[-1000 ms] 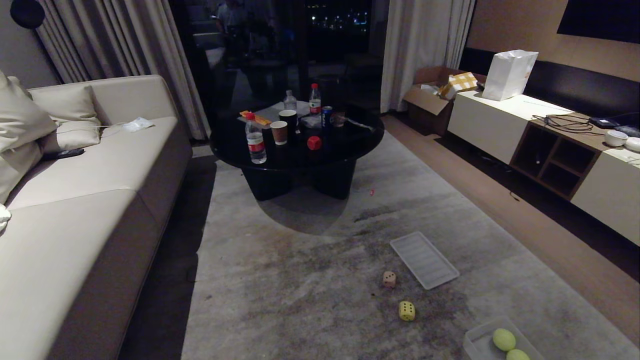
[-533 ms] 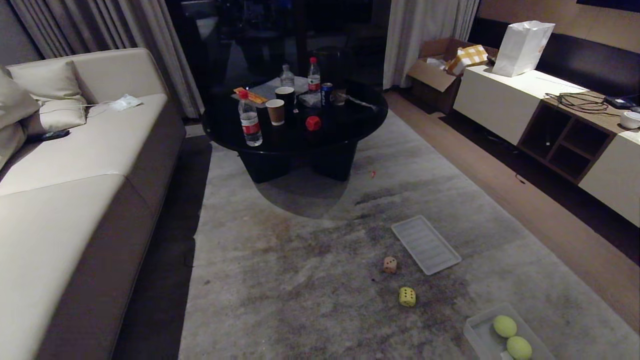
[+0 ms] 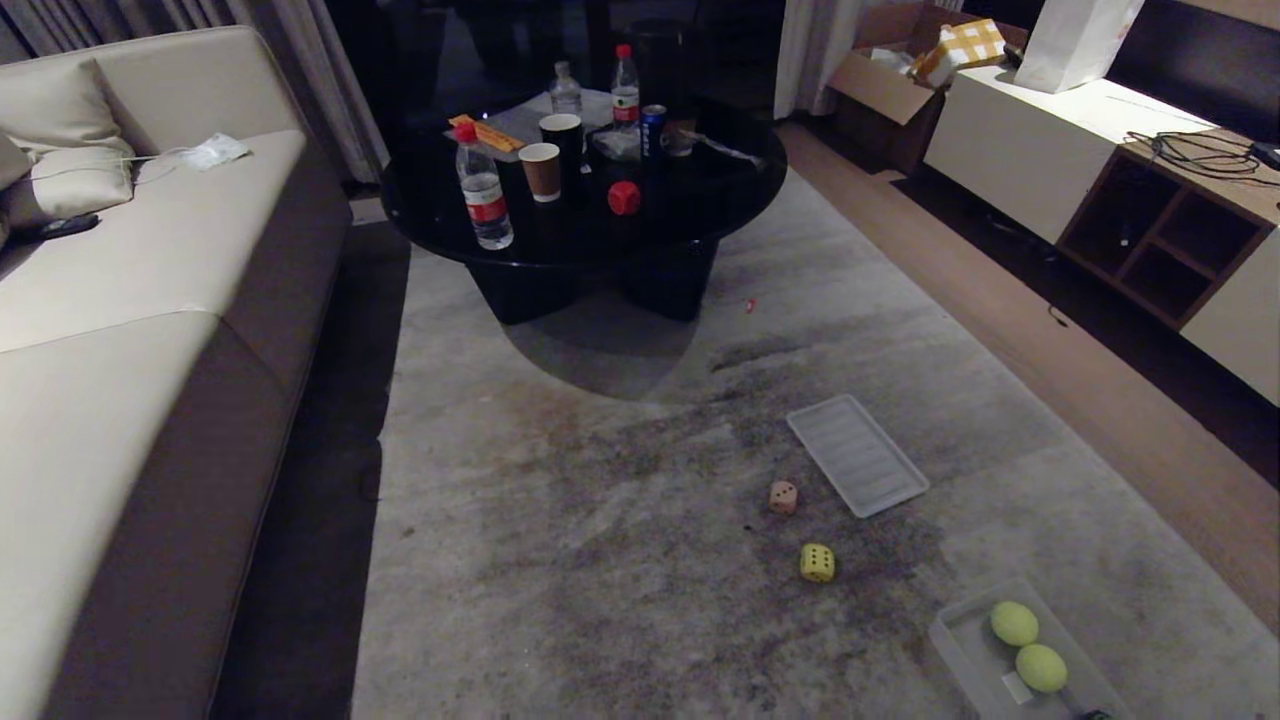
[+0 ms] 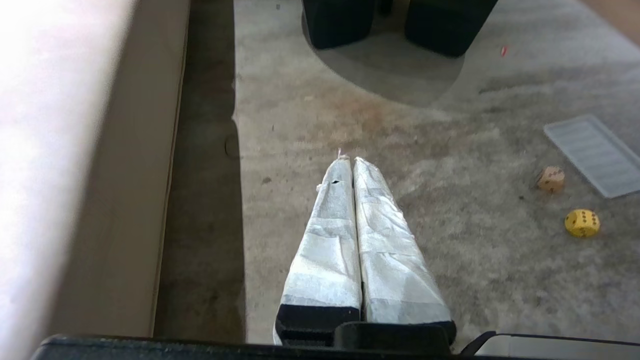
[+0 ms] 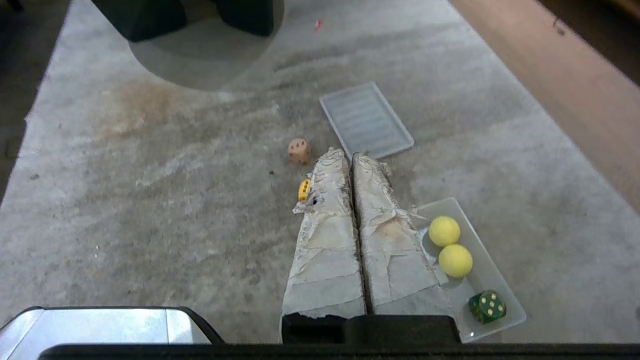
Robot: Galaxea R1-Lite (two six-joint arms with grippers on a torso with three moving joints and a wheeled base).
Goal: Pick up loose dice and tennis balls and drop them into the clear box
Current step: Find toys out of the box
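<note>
On the grey rug lie a yellow die [image 3: 817,562] and a pinkish-tan die [image 3: 783,496], close together. A red die [image 3: 624,197] sits on the black round table [image 3: 700,220]. The clear box [image 3: 960,650] stands on the rug at the near right and holds two tennis balls [image 3: 1014,622] [image 3: 1041,667]. The right wrist view also shows a dark green die [image 5: 487,306] inside the clear box [image 5: 492,272]. My right gripper [image 5: 348,154] hangs shut and empty above the rug, between the box and the yellow die [image 5: 303,190]. My left gripper [image 4: 348,159] is shut and empty, near the sofa side.
A flat ribbed clear lid [image 3: 857,455] lies just beyond the dice. A beige sofa [image 3: 150,350] runs along the left. Bottles and cups crowd the table. A white and wood cabinet [image 3: 1020,150] lines the right wall beyond a strip of wooden floor.
The head view has tipped downward, so the whole scene has slid up the picture and more of the clear box shows. Nothing on the rug has moved.
</note>
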